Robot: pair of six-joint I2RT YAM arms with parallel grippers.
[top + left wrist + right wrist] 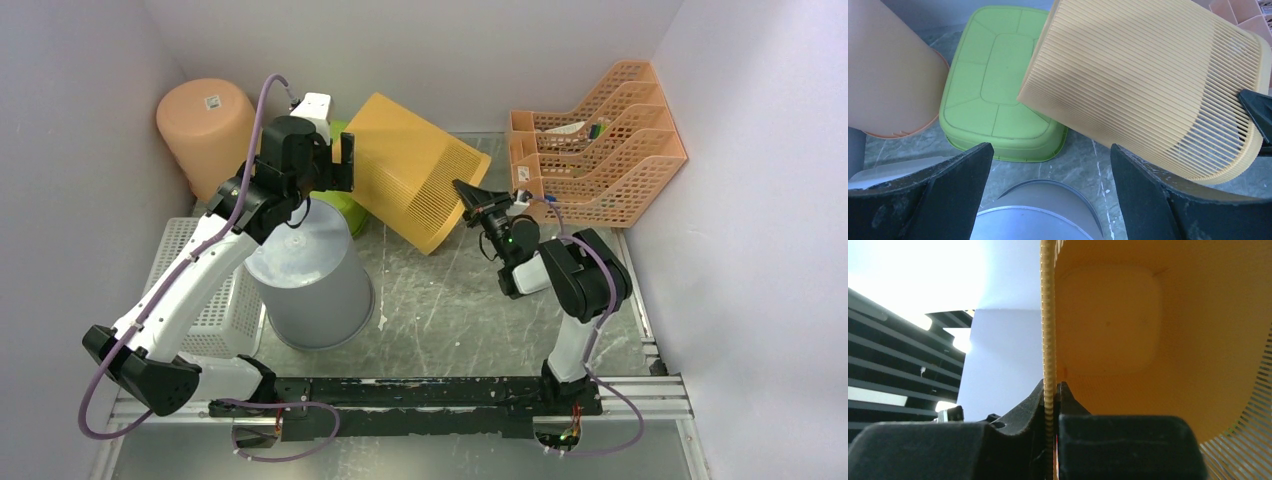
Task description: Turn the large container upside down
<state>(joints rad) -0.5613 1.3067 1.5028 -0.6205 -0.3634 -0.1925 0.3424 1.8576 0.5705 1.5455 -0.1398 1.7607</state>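
Note:
The large container (410,170) is a yellow slatted basket, tipped on its side at the back middle of the table, its open mouth facing right. My right gripper (470,193) is shut on the rim at that mouth. In the right wrist view, the ribbed rim edge runs straight down between the jaws of the right gripper (1051,387), with the container's inside (1128,315) to the right. My left gripper (332,162) hangs open by the container's closed end, touching nothing. The left wrist view shows the slatted wall (1148,85) beyond the left gripper (1050,150).
A grey bin (310,275) stands upside down under the left gripper. A green tub (340,205) lies upside down behind it, partly under the container. A peach bin (205,125) is at the back left, a white basket (215,290) at the left, orange file trays (600,140) at the back right.

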